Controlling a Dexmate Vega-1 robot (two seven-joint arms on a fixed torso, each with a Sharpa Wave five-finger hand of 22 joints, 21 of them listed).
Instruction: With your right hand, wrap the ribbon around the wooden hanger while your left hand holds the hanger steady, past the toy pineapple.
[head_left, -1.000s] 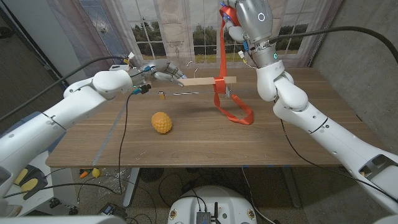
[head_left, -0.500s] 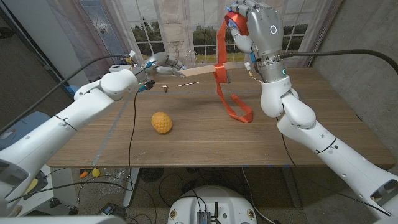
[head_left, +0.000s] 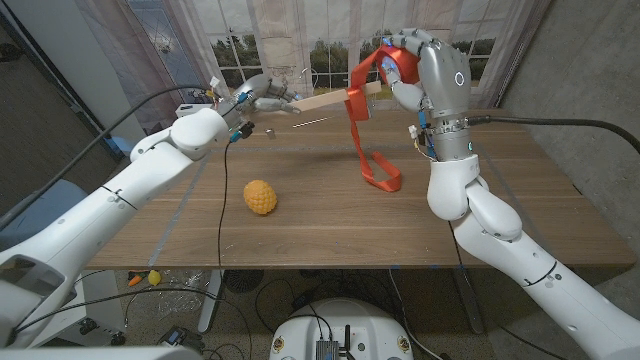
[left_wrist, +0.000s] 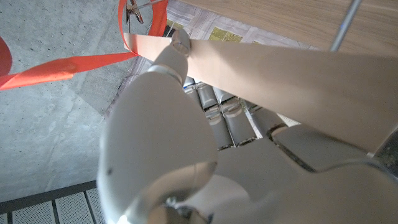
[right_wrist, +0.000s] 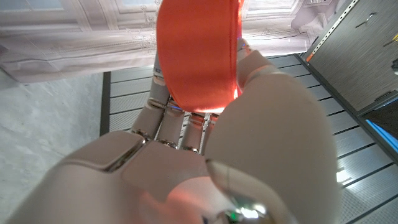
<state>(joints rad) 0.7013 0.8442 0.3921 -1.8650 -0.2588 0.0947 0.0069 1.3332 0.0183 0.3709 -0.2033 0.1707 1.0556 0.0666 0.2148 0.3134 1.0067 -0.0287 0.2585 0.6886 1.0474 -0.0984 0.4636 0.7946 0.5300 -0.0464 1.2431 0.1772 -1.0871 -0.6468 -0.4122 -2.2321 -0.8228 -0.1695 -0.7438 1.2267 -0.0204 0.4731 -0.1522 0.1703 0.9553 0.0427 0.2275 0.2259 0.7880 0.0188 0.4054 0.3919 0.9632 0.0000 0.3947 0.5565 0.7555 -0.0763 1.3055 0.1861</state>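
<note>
Right hand (head_left: 425, 72) holds ribbon (head_left: 362, 120), seemingly looped around hanger (head_left: 322, 102).

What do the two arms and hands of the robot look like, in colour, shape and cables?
Both arms are glossy white with rounded, bulging segments. The right hand is grey metal with segmented fingers and a small ring mark on its back; a band at its wrist carries small coloured parts. The left hand is also grey, with coloured connectors at the wrist. Black cables run along both arms.
</note>
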